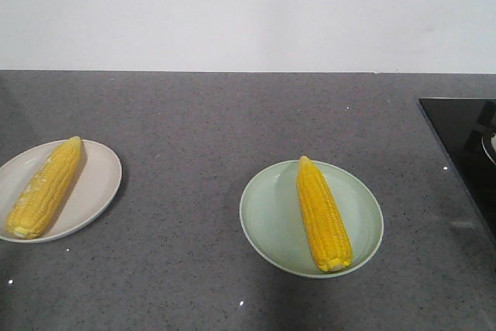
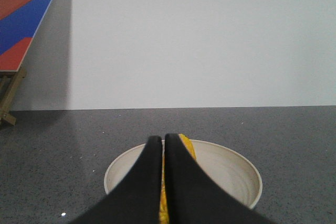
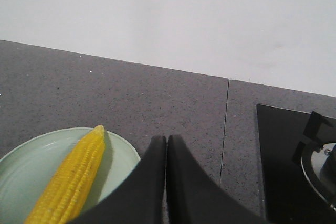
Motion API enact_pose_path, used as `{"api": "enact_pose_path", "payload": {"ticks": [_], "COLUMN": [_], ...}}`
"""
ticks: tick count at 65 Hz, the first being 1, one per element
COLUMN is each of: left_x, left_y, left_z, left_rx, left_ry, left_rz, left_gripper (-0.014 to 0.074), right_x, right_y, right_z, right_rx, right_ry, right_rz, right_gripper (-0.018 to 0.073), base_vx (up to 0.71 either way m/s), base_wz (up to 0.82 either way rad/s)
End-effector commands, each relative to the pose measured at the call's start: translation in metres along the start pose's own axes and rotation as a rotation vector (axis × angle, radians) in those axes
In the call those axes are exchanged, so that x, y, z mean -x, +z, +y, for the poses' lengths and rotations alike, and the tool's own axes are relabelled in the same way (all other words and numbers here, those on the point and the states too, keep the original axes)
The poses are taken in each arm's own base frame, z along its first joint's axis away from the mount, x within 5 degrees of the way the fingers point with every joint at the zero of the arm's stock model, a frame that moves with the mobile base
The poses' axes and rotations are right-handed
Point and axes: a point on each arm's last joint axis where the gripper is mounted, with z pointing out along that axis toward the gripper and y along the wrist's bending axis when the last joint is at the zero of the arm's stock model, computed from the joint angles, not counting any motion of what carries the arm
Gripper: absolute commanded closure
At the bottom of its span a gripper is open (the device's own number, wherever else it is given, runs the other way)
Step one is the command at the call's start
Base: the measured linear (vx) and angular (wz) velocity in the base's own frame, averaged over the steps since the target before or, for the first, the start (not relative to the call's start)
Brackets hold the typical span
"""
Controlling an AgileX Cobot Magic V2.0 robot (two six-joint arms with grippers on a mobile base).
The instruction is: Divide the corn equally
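We are looking at a kitchen, or a mock-up of one. A speckled dark grey stone countertop [image 1: 232, 129] runs back to a plain white wall [image 1: 248, 13]. At its right edge sits a glossy black glass cooktop [image 1: 465, 145], and our right wrist view shows a gas burner [image 3: 320, 166] with a pan support set into it. Two plates on the counter, one white [image 1: 97, 184] and one pale green [image 1: 267, 215], each carry a cob of corn [image 1: 324, 215]. At far left, a red-and-blue striped board [image 2: 23, 14] rests on a wooden stand [image 2: 9, 98].

left gripper [image 2: 161, 182]: black, smooth, tapered fingers | right gripper [image 3: 166, 182]: same
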Motion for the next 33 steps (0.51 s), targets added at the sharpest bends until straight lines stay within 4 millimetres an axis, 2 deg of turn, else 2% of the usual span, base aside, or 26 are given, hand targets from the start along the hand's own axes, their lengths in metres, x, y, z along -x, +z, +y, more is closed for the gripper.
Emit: {"api": "enact_pose_path", "payload": {"ticks": [1,33], "left_x": [0.0002,0.0002], "left_y": [0.001,0.001], "left_z": [0.0,0.0], "left_rx": [0.0,0.0], "left_ry": [-0.007,-0.007], "left_rz": [-0.036,-0.036], "left_gripper": [0.0603,0.0603], "right_x": [0.0145,0.0135], "right_y": [-0.0025,-0.0021], "right_z": [-0.0013,-0.0012], "right_rx": [-0.01,-0.01], "right_ry": [-0.02,-0.02], "right_rz": [-0.095,-0.094], "right_gripper": [0.057,0.057], "base_vx": [0.0,0.0], "base_wz": [0.0,0.0]}}
